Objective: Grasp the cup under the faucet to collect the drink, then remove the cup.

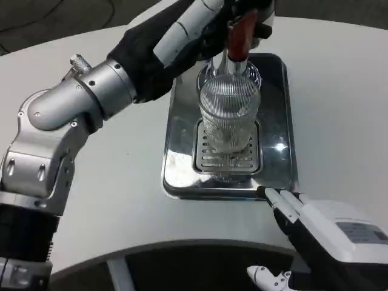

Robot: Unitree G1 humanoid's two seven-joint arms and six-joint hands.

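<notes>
Now | left hand (194, 27) at 12 on tap (240, 33), grip unclear | right hand (306, 221) at 5, fingers loose, empty | we keep cup (229, 112) centred on tray (276, 176) grate

A single head view looks steeply down from the robot's own head or chest onto the white bench (339, 121), facing forward and away from the body. It sits close. The steel tray (276, 115) serves as landmark, lying just above the middle of the picture. The left forearm (79, 103) enters from the lower left of the tray and reaches past its far edge; the right robot hand (315, 227) lies just below the tray's near right corner. The bench's near edge curves below the tray.
</notes>
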